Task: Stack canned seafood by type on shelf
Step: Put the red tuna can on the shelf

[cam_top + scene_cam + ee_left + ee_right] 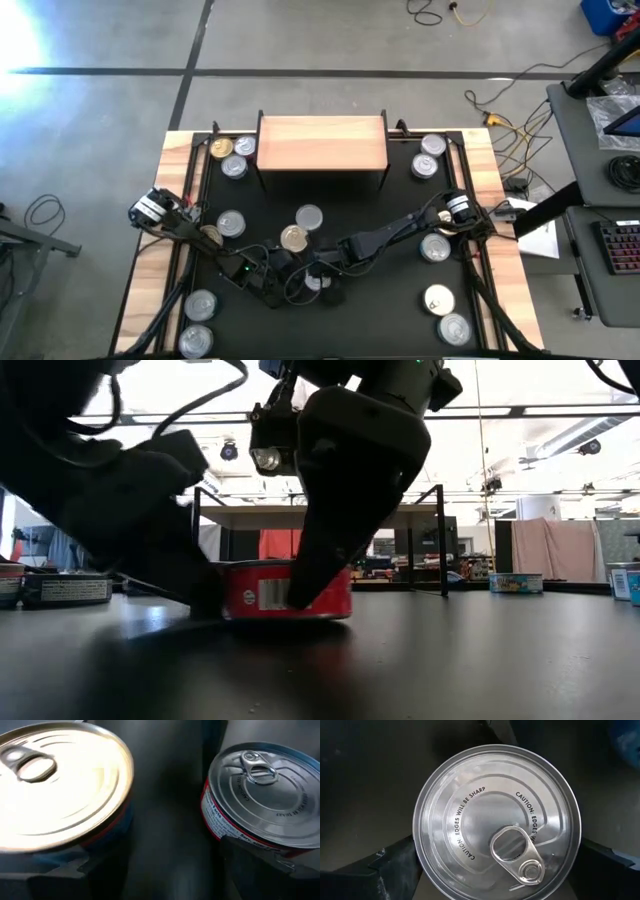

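My right gripper (318,276) (495,862) points down over a silver-lidded tin with a red side label (470,805) (250,595), near the mat's middle, and is shut on it. My left gripper (270,265) (155,865) is open just left of it, low over the mat. It faces a gold-lidded tin (60,785) (293,238) and a silver, red-labelled tin (265,790) (309,215), touching neither as far as shows. The wooden shelf (322,143) (320,515) stands on black legs at the far edge, with nothing on it. My right gripper holds the red-labelled tin by its side wall, one finger (390,865) against the rim on one side (417,845), the other finger (605,862) on the opposite side (577,840). The fingers come from above, pointing down. The tin sits flat on the mat (290,615).
Other tins lie scattered on the black mat: a group left of the shelf (232,155), two to its right (428,156), some near the left edge (199,320) and the right edge (445,312). One tin (231,224) lies beside the left arm. Cables trail on the floor.
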`<state>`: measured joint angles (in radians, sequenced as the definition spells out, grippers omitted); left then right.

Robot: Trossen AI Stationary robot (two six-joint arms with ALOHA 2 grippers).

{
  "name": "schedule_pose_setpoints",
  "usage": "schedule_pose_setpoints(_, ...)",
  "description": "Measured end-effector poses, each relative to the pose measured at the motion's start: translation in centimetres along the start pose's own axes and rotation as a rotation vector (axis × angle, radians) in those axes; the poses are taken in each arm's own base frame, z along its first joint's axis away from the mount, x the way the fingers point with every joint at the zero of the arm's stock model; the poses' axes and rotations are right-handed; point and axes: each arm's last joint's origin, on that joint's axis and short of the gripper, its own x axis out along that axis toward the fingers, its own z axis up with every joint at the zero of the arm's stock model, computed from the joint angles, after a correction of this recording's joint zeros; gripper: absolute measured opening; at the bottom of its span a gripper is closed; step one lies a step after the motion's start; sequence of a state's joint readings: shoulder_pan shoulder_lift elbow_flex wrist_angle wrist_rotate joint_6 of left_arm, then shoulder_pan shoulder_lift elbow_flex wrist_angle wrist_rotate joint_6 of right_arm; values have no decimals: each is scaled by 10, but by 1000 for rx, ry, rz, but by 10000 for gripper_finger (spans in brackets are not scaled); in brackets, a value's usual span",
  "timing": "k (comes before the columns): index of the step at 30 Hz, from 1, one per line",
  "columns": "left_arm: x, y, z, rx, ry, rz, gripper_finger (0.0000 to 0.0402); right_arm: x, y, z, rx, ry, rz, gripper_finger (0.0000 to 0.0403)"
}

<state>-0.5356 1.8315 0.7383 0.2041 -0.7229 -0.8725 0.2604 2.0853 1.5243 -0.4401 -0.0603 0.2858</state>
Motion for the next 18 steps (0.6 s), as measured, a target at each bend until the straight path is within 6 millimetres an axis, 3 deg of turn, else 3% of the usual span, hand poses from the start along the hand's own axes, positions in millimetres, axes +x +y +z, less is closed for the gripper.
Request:
schedule_pose_setpoints(3, 4, -3, -1, -18, -14, 14, 300, -3, 0, -1, -9, 31, -20, 375)
schedule_pose_setpoints(10, -1, -6, 9, -19, 39, 30, 300, -11, 0, 1, -12, 20, -24, 375)
schedule_pose_setpoints(18, -49, -8, 44, 31, 72, 40, 300, -66, 4, 12, -20, -50, -36, 374)
